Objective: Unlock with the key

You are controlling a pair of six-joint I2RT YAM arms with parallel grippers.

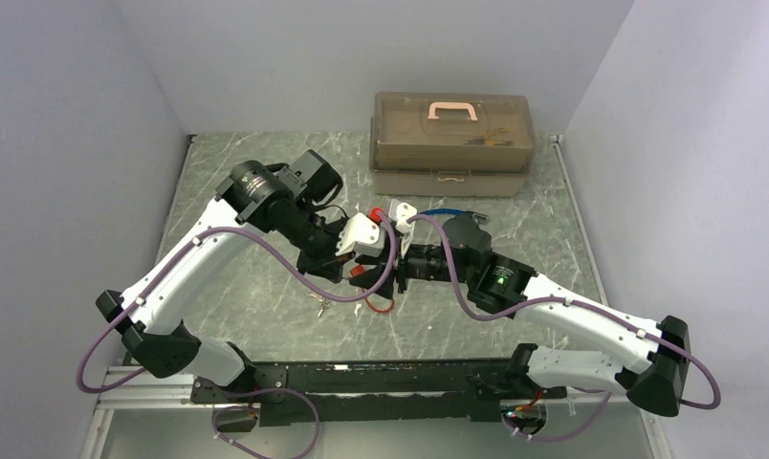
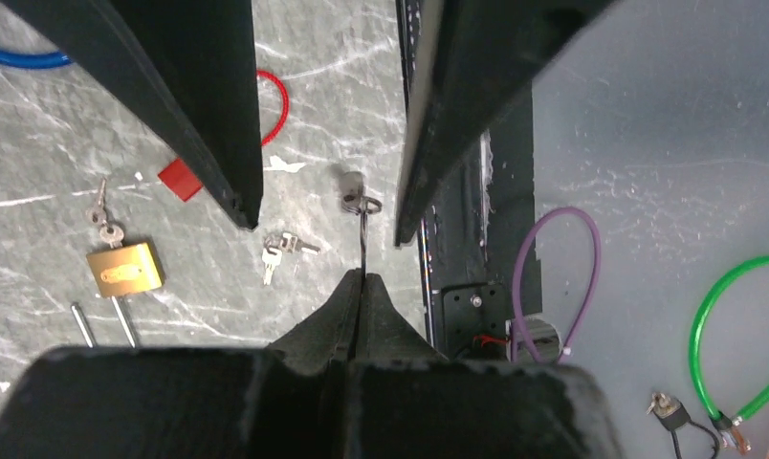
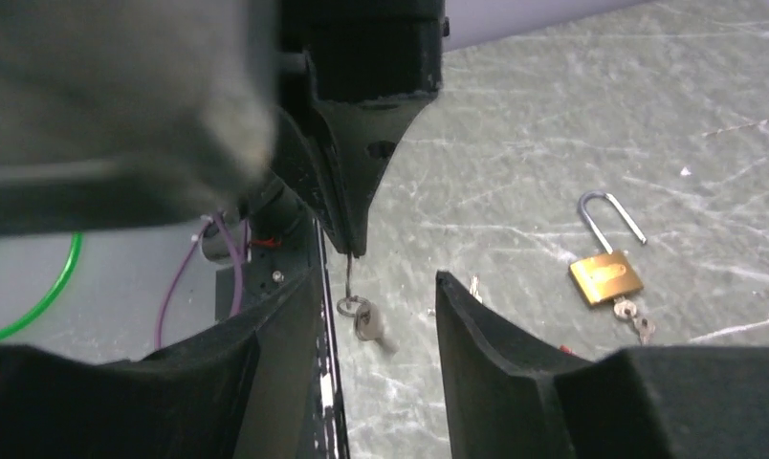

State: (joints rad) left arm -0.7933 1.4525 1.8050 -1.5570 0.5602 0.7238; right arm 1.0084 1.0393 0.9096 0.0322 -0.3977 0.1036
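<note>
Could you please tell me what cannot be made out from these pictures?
- Left wrist view: the left claw is shut on a thin metal strip. Its fingers hide part of this key.
- Right wrist view: the dangling key is blurred, teeth unreadable.
- Top view: the arms seem to cover the brass padlock.

The table (image 1: 266, 296) is grey-green, patterned like marble with white veins. The left tool (image 2: 362, 279) and right tool (image 3: 377, 277) are matt black, and the key set (image 2: 354, 194) pinched in the left tool is dull grey metal. Left of that tool lie a brass-gold padlock (image 2: 124, 268) with a silver shackle and pale silver loose keys (image 2: 283, 251). Beyond its tip are a red loop (image 2: 277, 100), a red block (image 2: 178, 179) and a blue cable (image 2: 17, 55). To its right run a purple cable (image 2: 553, 268) and a green cable (image 2: 735, 325). Far beyond both tools, the box (image 1: 452, 153) is translucent brown with a pink handle (image 1: 454, 111).
</note>
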